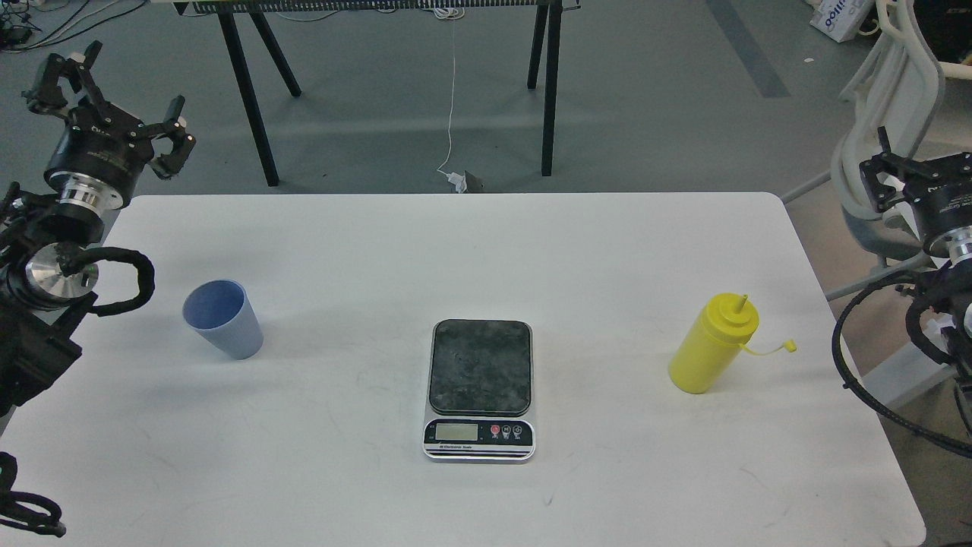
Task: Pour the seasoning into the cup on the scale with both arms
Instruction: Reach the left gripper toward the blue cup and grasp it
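The light-blue ribbed cup (223,318) stands upright on the white table (456,251) at the left. At the table's middle sits the scale (479,387), its dark platform bare. The yellow seasoning bottle (712,343) stands upright at the right, nozzle uncapped, its small cap hanging on a tether. My left gripper (114,95) hovers open off the table's far left corner, well behind the cup and holding nothing. My right gripper (885,178) is past the table's right edge, dark and partly cut off.
Black trestle legs (250,99) stand on the grey floor behind the table, with a white cable (452,114) hanging to a plug. A white chair (888,99) is at the far right. Black cable loops hang by both arms.
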### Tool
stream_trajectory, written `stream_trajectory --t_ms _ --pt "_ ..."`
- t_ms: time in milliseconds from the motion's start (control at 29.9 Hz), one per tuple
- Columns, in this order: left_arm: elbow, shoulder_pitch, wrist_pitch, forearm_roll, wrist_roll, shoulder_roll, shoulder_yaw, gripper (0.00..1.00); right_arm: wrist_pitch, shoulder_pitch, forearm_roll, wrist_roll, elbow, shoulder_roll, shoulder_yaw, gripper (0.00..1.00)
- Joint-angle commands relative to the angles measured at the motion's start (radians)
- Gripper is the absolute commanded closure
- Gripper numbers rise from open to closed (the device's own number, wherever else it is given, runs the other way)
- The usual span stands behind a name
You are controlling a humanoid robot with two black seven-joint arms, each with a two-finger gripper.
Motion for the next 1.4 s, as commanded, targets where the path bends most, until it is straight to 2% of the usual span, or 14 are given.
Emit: stream_trajectory --t_ms 0,267,434,602,735,902,1069,1170,1370 --pt "-0.001 -0.001 0.000 -0.010 0.000 0.003 -0.034 0.01 0.000 0.000 -0.004 0.004 0.000 0.001 -0.002 0.00" --pt "-0.023 -0.001 0.000 -0.004 0.006 0.033 -0.021 0.00 0.000 0.000 -0.003 0.004 0.014 -0.008 -0.002 0.01" --pt "-0.320 -0.001 0.000 0.047 0.009 0.234 0.093 0.01 0.000 -0.005 -0.003 0.004 0.023 -0.026 -0.004 0.01" --pt "-0.388 -0.012 0.000 0.393 0.000 0.292 0.121 0.03 0.000 -0.028 -0.003 0.004 0.041 -0.028 -0.001 0.01" --pt "-0.440 -0.012 0.000 0.720 -0.025 0.340 0.111 0.10 0.000 -0.043 -0.003 0.004 0.058 -0.042 -0.001 0.01" --pt "-0.529 -0.012 0.005 1.071 -0.030 0.404 0.114 0.10 0.000 -0.043 -0.004 0.004 0.058 -0.045 -0.002 0.00" --pt "-0.529 0.002 0.131 1.477 -0.090 0.408 0.127 0.15 0.000 -0.046 -0.004 0.004 0.060 -0.048 -0.002 0.00" --pt "-0.528 0.011 0.185 1.704 -0.090 0.401 0.138 0.17 0.000 -0.048 -0.004 0.004 0.061 -0.065 -0.002 0.01" --pt "-0.472 0.033 0.386 1.960 -0.090 0.411 0.284 0.20 0.000 -0.051 -0.003 0.004 0.068 -0.072 -0.002 0.01"
